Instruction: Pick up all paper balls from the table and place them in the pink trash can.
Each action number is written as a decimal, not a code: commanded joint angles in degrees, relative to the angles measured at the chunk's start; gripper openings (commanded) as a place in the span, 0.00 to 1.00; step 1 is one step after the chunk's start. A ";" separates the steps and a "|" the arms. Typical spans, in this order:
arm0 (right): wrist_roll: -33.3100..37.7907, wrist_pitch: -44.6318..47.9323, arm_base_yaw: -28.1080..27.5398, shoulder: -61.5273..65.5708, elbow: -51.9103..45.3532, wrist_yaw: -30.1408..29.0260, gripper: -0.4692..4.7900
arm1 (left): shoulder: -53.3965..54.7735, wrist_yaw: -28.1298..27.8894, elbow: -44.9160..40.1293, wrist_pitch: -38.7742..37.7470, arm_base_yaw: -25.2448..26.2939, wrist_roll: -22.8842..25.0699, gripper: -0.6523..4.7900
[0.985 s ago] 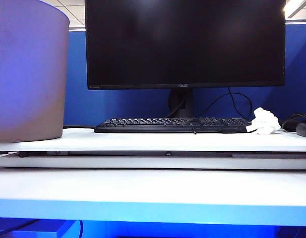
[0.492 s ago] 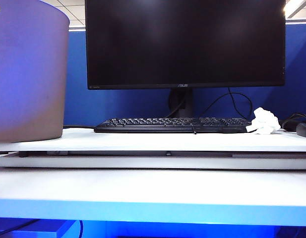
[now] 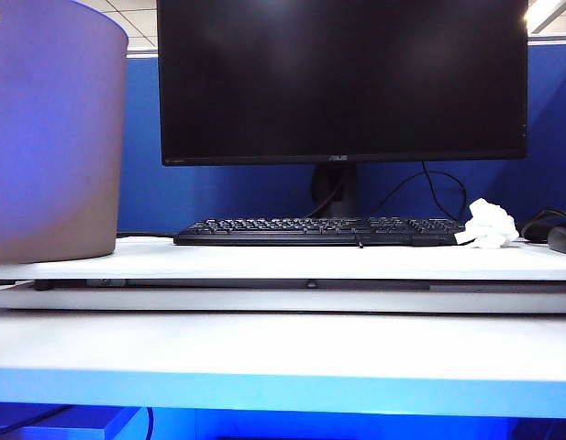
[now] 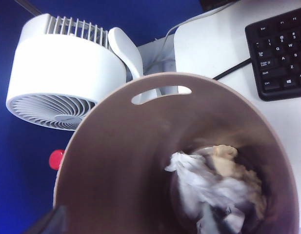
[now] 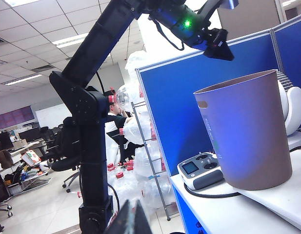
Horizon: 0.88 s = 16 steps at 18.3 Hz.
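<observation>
The pink trash can [image 3: 49, 137] stands on the left of the table [image 3: 283, 261]. My left gripper [image 5: 222, 48] hangs over its mouth, and the left wrist view looks straight down into the can [image 4: 116, 161]. Both of that gripper's fingers [image 4: 53, 222] show, far apart, so the jaws stand open with nothing between them. Crumpled white paper balls [image 4: 201, 187] and a tan one [image 4: 233, 168] lie at the can's bottom. One white paper ball [image 3: 489, 225] rests on the table by the keyboard's right end. My right gripper [image 5: 135, 219] is shut and empty, off the table's left side.
A monitor [image 3: 342, 82] and black keyboard [image 3: 319, 231] fill the middle of the table, with a dark mouse [image 3: 562, 240] and cables at the far right. A white fan [image 4: 67, 68] stands behind the can, a handheld controller [image 5: 201, 170] beside it.
</observation>
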 commanded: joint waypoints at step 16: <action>-0.20 -8.48 -0.13 -0.09 0.17 33.11 0.08 | 14.43 57.88 0.13 29.51 -13.51 -6.54 0.86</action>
